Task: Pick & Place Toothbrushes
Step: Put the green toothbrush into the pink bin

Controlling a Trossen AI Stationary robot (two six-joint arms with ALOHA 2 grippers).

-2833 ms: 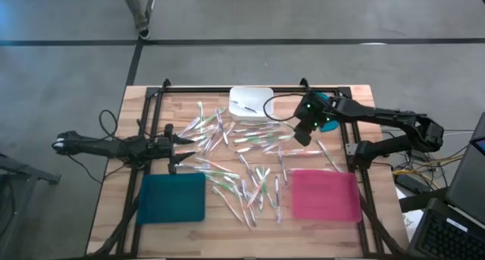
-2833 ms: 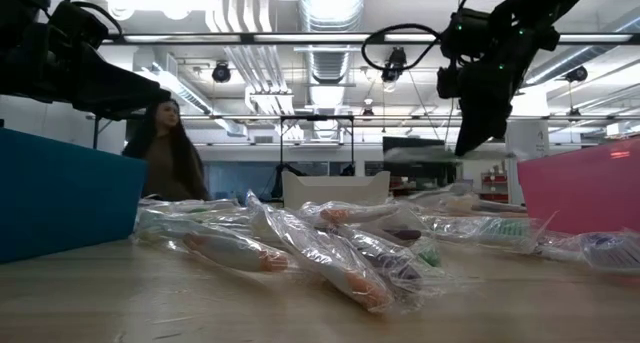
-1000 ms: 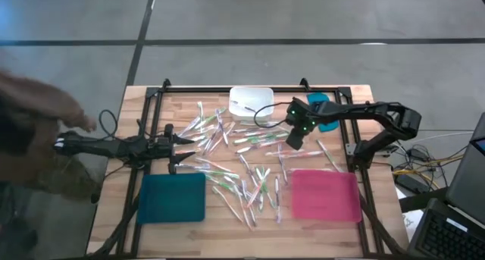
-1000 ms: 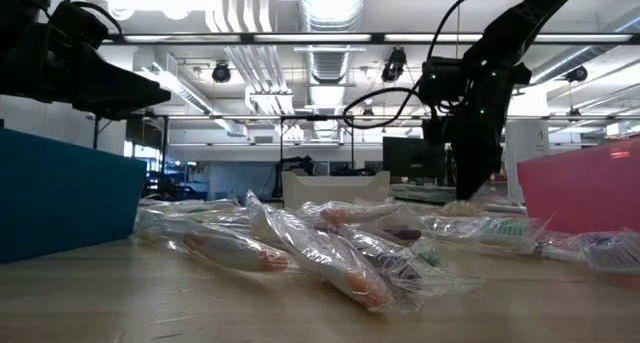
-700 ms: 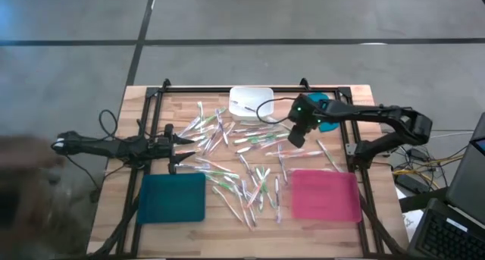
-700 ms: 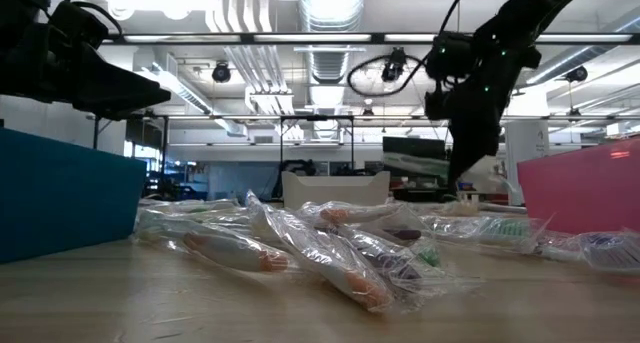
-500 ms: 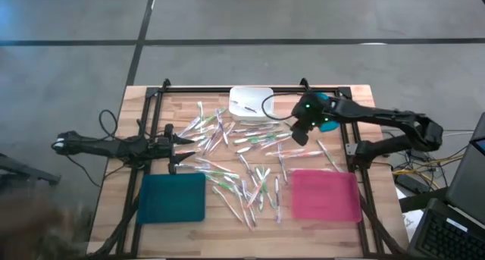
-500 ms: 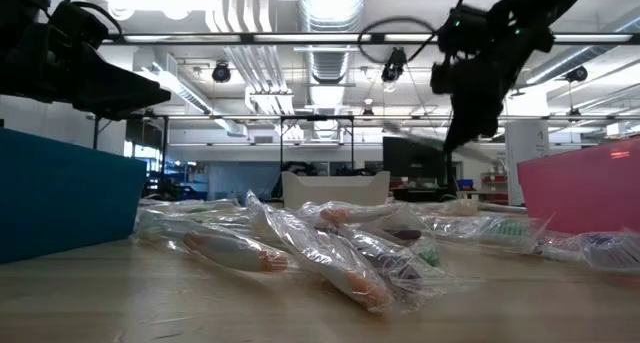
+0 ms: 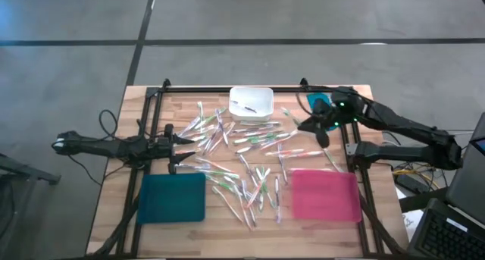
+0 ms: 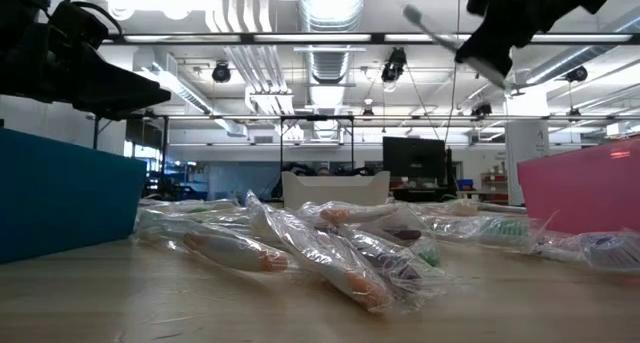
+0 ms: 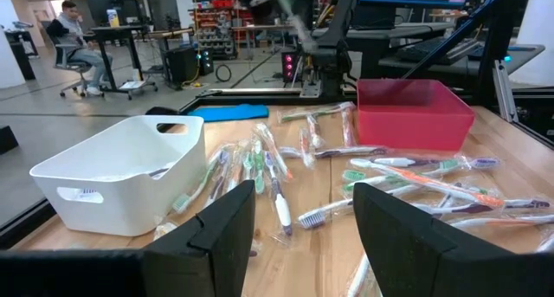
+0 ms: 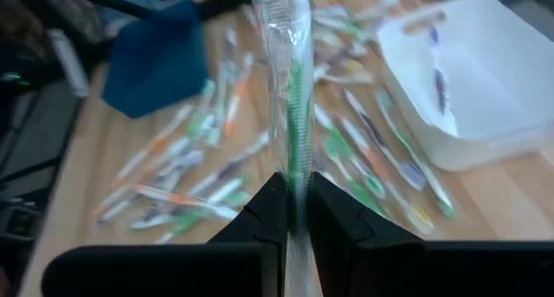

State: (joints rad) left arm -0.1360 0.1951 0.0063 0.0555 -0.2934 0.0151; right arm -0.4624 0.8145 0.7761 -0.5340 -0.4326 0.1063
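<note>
We saw the right gripper [image 9: 311, 126] pinched on one wrapped toothbrush [image 12: 292, 80], lifted well above the table near its right rear. The brush's long axis ran crosswise to the fingertips. The pink tray [image 9: 326, 195] lay nearer the front edge, below the gripper, so we judged the carry should go that way. The left gripper [image 9: 184, 145] hung with jaws apart and empty, beside the loose toothbrushes [image 9: 242, 158] and just behind the teal tray [image 9: 173, 198].
</note>
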